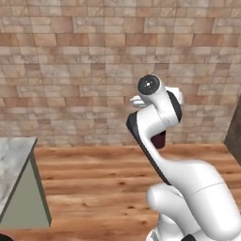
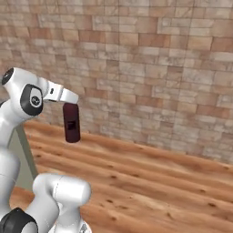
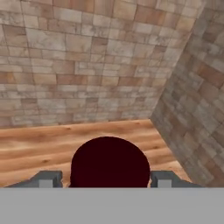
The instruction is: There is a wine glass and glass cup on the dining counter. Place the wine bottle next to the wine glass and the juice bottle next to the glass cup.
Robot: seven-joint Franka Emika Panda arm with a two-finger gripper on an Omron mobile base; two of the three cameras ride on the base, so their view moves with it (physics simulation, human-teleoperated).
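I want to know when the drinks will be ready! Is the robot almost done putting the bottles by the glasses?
Not yet. Nothing looks finished from here. Right now the gripper is holding the juice bottle up in the air, above the wooden floor near the brick wall. A corner of the dining counter shows to the left, with no glasses on the part you can see. The juice bottle has yet to be set down there.

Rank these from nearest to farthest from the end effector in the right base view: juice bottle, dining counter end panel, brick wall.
1. juice bottle: hanging in the end effector, clear of the floor.
2. dining counter end panel: lower left, behind the arm.
3. brick wall: across the wood floor, farthest.
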